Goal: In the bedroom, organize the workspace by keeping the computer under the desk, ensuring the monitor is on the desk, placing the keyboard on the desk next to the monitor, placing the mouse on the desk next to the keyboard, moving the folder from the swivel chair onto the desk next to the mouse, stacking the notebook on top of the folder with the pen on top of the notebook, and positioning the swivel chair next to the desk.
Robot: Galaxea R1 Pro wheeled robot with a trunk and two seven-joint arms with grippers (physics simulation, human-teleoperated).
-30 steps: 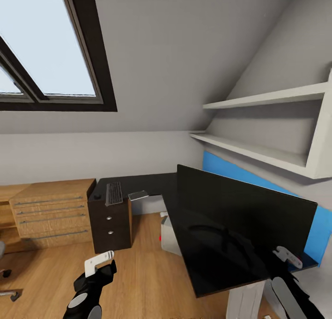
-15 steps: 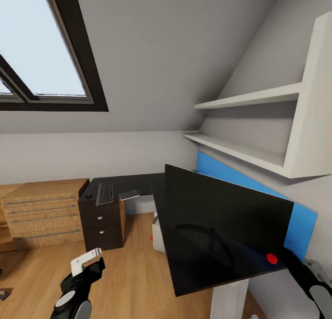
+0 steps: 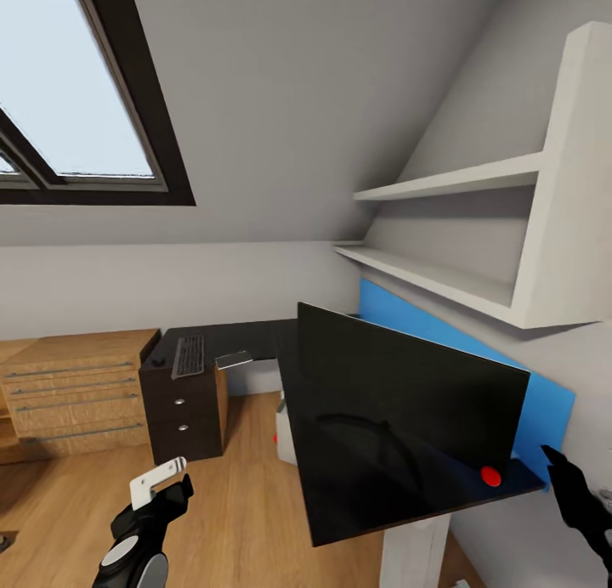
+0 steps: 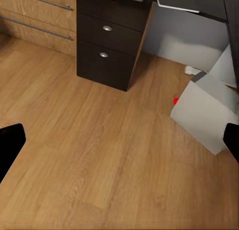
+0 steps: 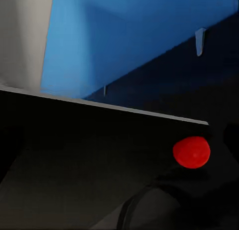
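**Q:** Status of the workspace job?

**A:** Monitor stands on the bench, along its right-hand wing near the blue wall panel. A red dot shows at the screen's lower corner, near the bench's front right corner. Keyboard lies on the far left wing, over the drawers, well apart from the monitor. A small dark lump at the bench's left edge beside it may be the mouse; too small to say. Computer sits on the floor under the bench, red light facing out. So I count the computer and monitor as done.

**Q:** Left to do?

**A:** By my reading, the keyboard must go next to the monitor, then the mouse beside it. The folder, notebook, pen and chair steps are still open as far as I can judge.

**Q:** Grippers?

**A:** Left gripper hangs low over the wood floor, fingers spread apart, holding nothing. Right gripper is at the bench's front right corner by the red dot; I cannot tell whether it is apart or together.
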